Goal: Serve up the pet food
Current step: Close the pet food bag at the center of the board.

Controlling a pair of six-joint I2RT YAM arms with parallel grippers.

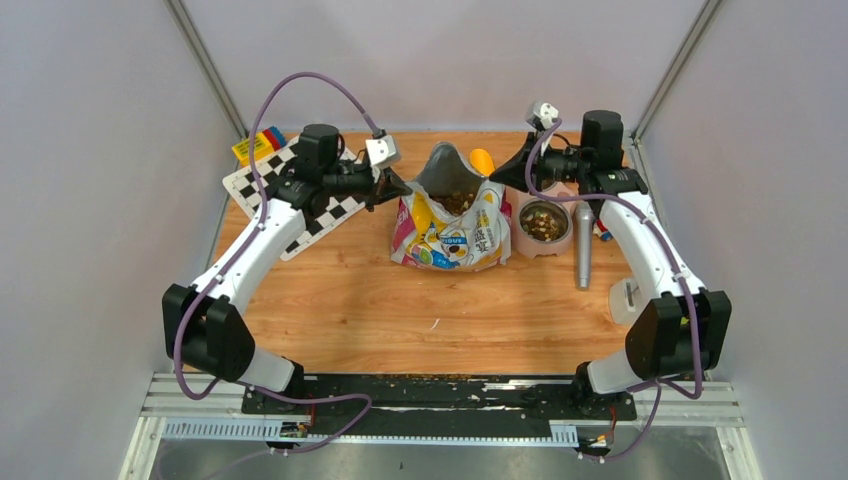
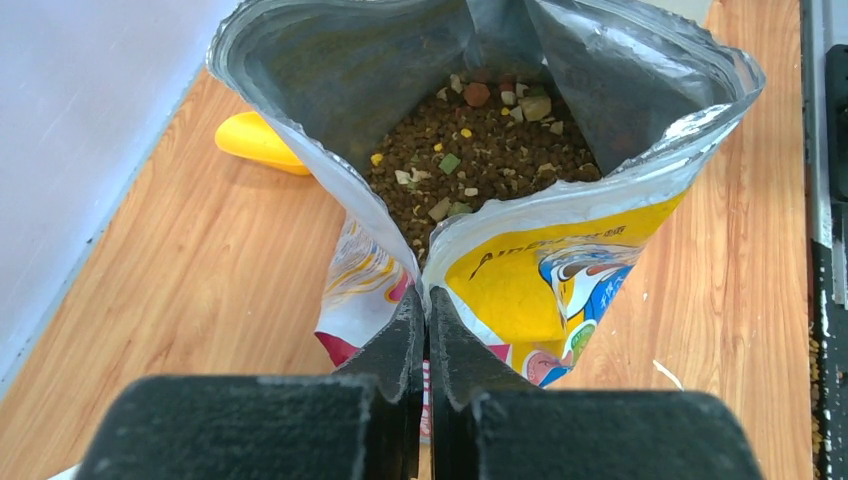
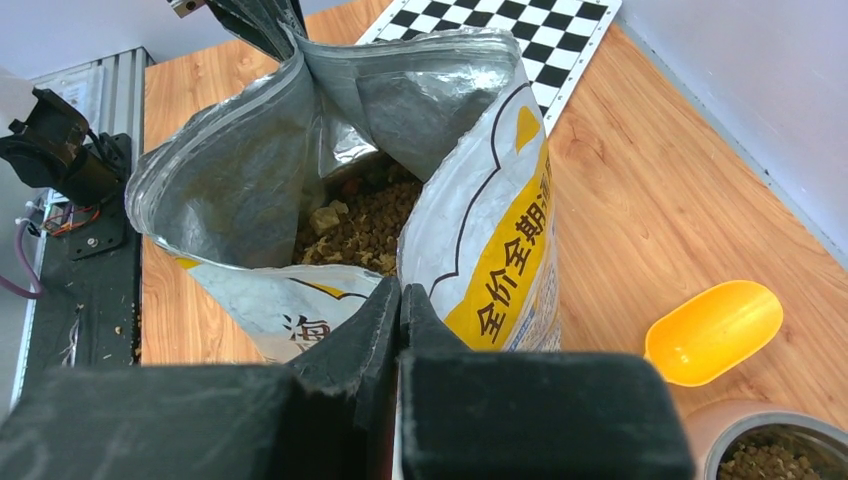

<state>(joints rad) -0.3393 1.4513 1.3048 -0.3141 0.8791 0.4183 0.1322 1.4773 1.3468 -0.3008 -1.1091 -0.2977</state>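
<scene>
1. Your left jaws are pressing fully closed on the bag at its left rim. At the lower centre of the left wrist view, only the foil edge is sitting between them.
2. Your right jaws are likewise clamping shut on the opposite rim. They are showing at the lower centre of the right wrist view, with the bag's printed side just to the right of them.
3. The bag is standing upright on the desk at the centre of the top view, and its mouth is gaping wide between the two grips.
4. The pet food is lying inside the bag, well below the rim. It is a brown heap with a few pale, green, yellow and reddish bits on top.
5. More brown pellets are sitting in the bowl, which is standing just right of the bag in the top view and at the lower right corner of the right wrist view.
6. The yellow scoop is lying on the desk, apart from both jaws. It is showing just above the bag in the top view and at the upper left in the left wrist view.
7. A checkerboard is lying flat at the upper left of the top view, and a silver cylinder is lying right of the bowl.
</scene>
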